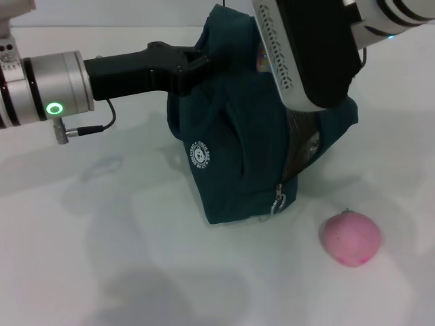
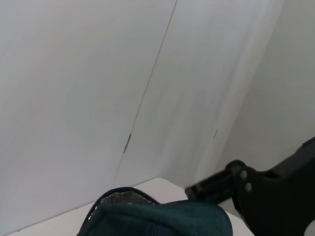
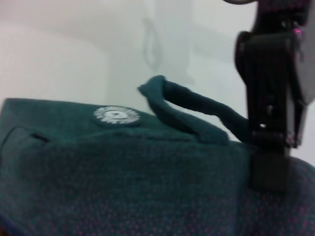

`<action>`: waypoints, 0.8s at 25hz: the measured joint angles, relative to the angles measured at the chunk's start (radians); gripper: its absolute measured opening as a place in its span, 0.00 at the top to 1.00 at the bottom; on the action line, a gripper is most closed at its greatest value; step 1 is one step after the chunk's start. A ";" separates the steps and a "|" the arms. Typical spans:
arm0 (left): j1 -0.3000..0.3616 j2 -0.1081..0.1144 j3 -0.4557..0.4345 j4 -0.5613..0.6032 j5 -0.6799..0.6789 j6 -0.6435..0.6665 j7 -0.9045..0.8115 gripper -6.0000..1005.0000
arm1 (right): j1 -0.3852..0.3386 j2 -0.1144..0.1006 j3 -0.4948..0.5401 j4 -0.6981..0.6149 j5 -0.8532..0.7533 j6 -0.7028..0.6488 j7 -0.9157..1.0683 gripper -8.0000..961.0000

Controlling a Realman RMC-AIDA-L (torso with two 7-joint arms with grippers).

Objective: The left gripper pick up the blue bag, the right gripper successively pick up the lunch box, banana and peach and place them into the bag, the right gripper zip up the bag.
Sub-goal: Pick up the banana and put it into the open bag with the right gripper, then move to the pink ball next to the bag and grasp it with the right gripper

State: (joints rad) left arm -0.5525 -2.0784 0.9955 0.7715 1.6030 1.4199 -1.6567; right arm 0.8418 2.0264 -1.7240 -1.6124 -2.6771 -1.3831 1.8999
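The blue bag (image 1: 231, 149) stands at the table's middle, with its white logo (image 1: 200, 155) facing me and its zip pull (image 1: 279, 201) hanging at the lower right. My left gripper (image 1: 198, 65) reaches in from the left and is shut on the bag's top edge. In the right wrist view it (image 3: 269, 129) clamps the rope handle (image 3: 192, 105). My right gripper (image 1: 309, 81) is at the bag's open top, partly hidden by it. The pink peach (image 1: 351, 238) lies on the table right of the bag. The lunch box and banana are out of view.
The white table (image 1: 102, 258) spreads to the left and in front of the bag. The left wrist view shows the bag's silvery lining (image 2: 118, 199), a white wall behind and a black claw part (image 2: 256, 194).
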 joint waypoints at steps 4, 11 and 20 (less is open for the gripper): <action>0.003 0.003 0.000 -0.002 0.000 0.000 0.000 0.96 | -0.038 -0.002 0.008 -0.031 -0.001 0.035 -0.004 0.33; 0.010 0.005 -0.042 -0.016 0.003 0.006 0.014 0.96 | -0.240 -0.004 0.142 -0.195 0.109 0.182 -0.054 0.17; 0.017 0.009 -0.049 -0.023 0.001 0.010 0.027 0.96 | -0.404 -0.007 0.598 -0.165 0.738 -0.091 -0.108 0.18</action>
State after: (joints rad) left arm -0.5352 -2.0695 0.9465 0.7484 1.6038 1.4294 -1.6298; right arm 0.4376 2.0192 -1.1261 -1.7774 -1.9394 -1.4736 1.7923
